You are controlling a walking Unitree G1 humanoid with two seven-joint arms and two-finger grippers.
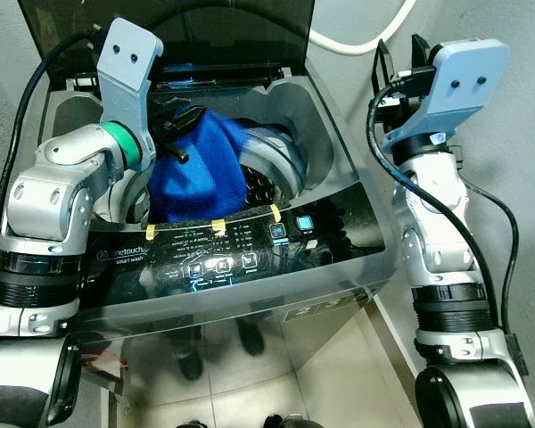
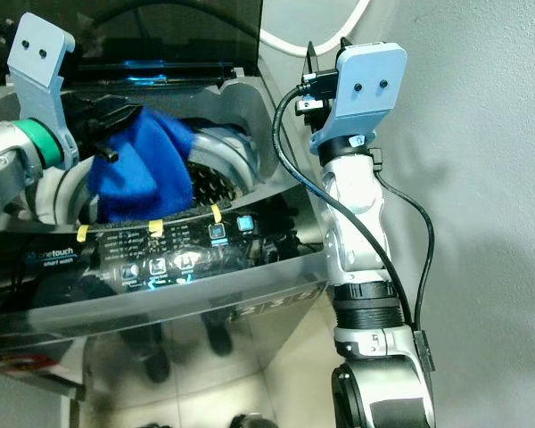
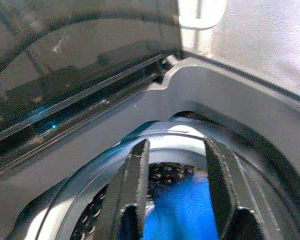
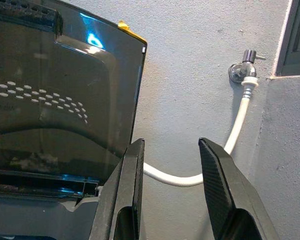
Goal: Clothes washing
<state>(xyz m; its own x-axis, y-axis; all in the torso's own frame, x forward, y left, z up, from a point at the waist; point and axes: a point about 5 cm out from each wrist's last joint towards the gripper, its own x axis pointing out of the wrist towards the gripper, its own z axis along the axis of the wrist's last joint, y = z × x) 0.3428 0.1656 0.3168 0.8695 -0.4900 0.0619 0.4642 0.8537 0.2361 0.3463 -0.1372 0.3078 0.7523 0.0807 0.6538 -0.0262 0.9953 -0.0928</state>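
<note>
Grey wall (image 4: pixel 190 75), tap (image 4: pixel 244 70) with white hose (image 4: pixel 237 127), tiled floor (image 1: pixel 276 392).

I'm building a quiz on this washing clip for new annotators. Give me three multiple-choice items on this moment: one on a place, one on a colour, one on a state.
1. Where is the cloth?
A. Hanging down into the drum
B. On the floor
C. On the closed lid

2. What colour is the cloth?
A. Red
B. Blue
C. White

3. How stands the washing machine's lid?
A. Shut
B. Taken off
C. Raised open

Answers:
1 A: the cloth hangs down into the drum of the washing machine, with the left gripper above the drum.
2 B: it is bright blue in both eye views.
3 C: the dark lid stands up at the back, beside the right gripper, which is open near the white hose.
</note>
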